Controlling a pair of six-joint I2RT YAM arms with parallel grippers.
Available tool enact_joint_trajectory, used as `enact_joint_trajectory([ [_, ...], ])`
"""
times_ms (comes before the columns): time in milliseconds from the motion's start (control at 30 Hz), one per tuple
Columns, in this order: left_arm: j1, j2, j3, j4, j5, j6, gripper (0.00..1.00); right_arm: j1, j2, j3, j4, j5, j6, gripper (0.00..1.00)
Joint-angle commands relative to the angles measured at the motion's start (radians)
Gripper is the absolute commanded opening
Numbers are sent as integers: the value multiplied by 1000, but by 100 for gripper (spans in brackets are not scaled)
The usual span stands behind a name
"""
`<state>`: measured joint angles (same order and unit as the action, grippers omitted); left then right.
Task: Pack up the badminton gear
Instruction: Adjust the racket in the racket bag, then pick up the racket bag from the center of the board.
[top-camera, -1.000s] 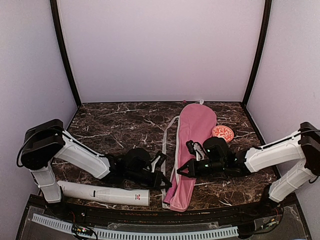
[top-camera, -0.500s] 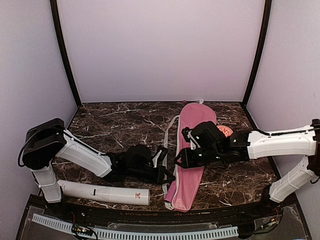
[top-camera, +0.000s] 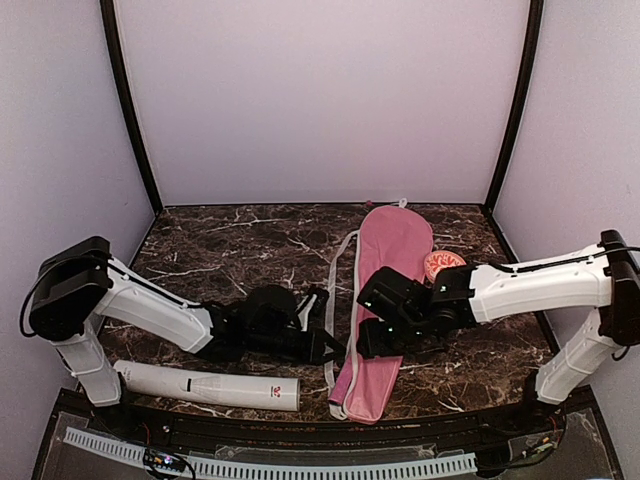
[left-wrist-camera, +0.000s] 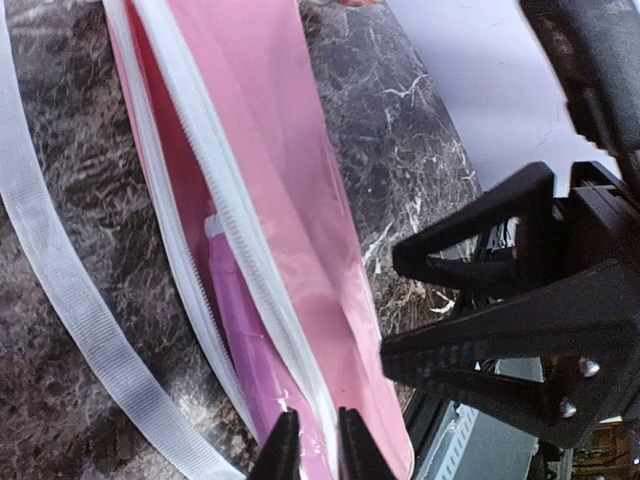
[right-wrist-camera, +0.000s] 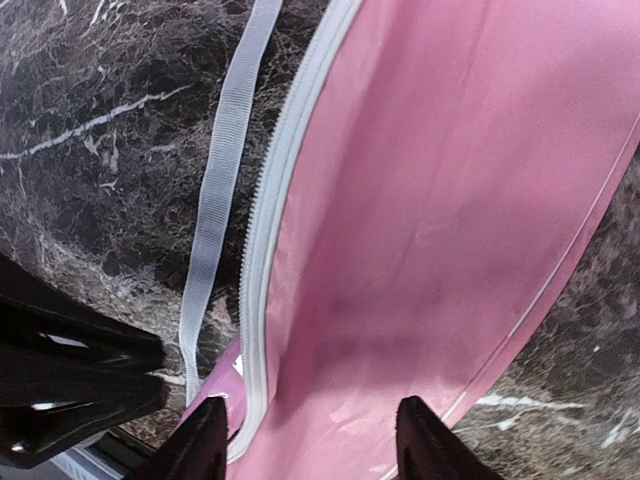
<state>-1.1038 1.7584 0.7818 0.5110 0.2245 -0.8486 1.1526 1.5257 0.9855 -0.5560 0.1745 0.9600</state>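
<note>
The long pink bag (top-camera: 392, 262) lies lengthwise on the marble table, its white zipper edge (left-wrist-camera: 215, 200) parted along the left side. A pink racket handle (left-wrist-camera: 235, 335) shows inside the opening. My left gripper (left-wrist-camera: 312, 450) sits at the bag's near left edge (top-camera: 328, 345), jaws almost together with the zipper edge between them. My right gripper (right-wrist-camera: 315, 445) hovers open over the bag's top flap (right-wrist-camera: 440, 200), beside the left one (top-camera: 372, 340). The white red-logo tube (top-camera: 210, 385) lies at the near left. Shuttlecocks are out of view.
The bag's white strap (top-camera: 336, 285) loops on the table left of the bag. A small round orange-and-white thing (top-camera: 444, 265) sits right of the bag, behind the right arm. Black posts and pale walls close in the table.
My right gripper went from shut to open and moved only slightly over the bag's lower half. The bag's near end slid slightly. The left arm barely moved.
</note>
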Motion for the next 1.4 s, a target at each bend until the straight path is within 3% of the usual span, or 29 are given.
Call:
enact_joint_trajectory([
  [0,-4,-128,-33,-76,-77,25,19,-4,45,111,-75,92,68,64],
  [167,-2,-196,-52,-150,-134,34,32,-23,192,248,-174,158,104,77],
  [433,9,-258,-77,-193,-135,51,35,-55,432,496,-433,335,128,78],
  [767,30,-326,-124,-192,-124,71,35,-71,556,576,-433,277,82,66],
  [1167,38,-365,-149,-190,-123,74,35,-82,622,552,-386,227,69,60],
  [1267,39,-368,-150,-193,-126,74,35,-90,613,498,-337,193,64,51],
  [1367,41,-369,-148,-196,-128,75,35,-98,587,441,-270,153,63,34],
])
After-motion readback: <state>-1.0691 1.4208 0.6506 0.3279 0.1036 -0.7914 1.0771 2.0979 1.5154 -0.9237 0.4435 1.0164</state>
